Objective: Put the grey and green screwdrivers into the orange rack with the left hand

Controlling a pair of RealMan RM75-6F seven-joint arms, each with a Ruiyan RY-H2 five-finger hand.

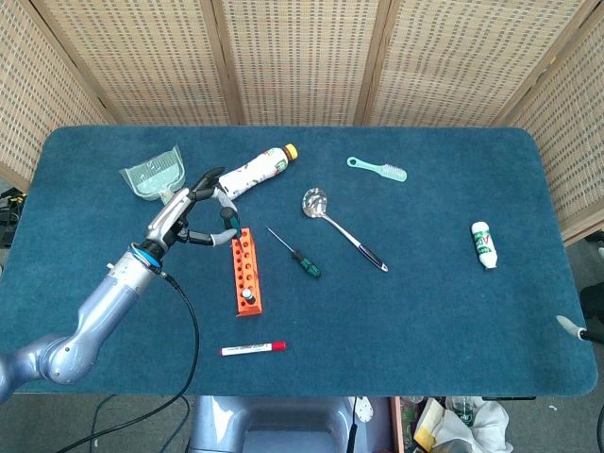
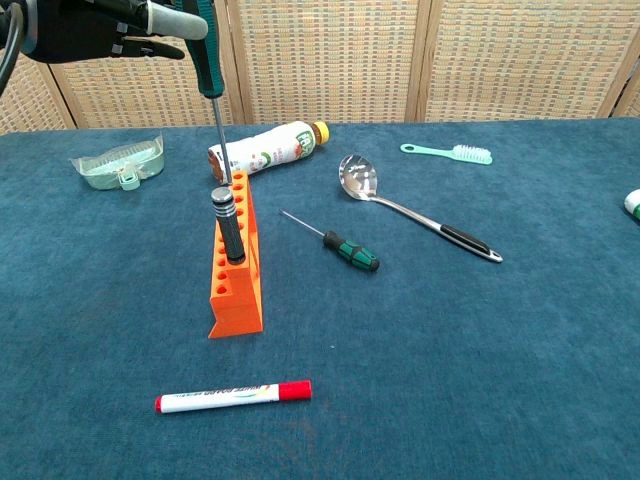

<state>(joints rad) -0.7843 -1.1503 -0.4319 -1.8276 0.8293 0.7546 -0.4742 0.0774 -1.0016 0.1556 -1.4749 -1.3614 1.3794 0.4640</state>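
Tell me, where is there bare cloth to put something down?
Widest bare patch: between the spoon and the small white bottle, plus the front strip right of the red marker. It is crowded around the orange rack, where the left hand holds a screwdriver.

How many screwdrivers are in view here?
3. A grey one stands in the orange rack; the left hand holds a green one above the rack; another green one lies beside it.

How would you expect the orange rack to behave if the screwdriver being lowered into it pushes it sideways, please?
The orange rack looks like light plastic, so it would probably slide on the cloth. It is tall and narrow with a grey screwdriver standing in it, so it might tip. The robot hand should likely come down vertically.
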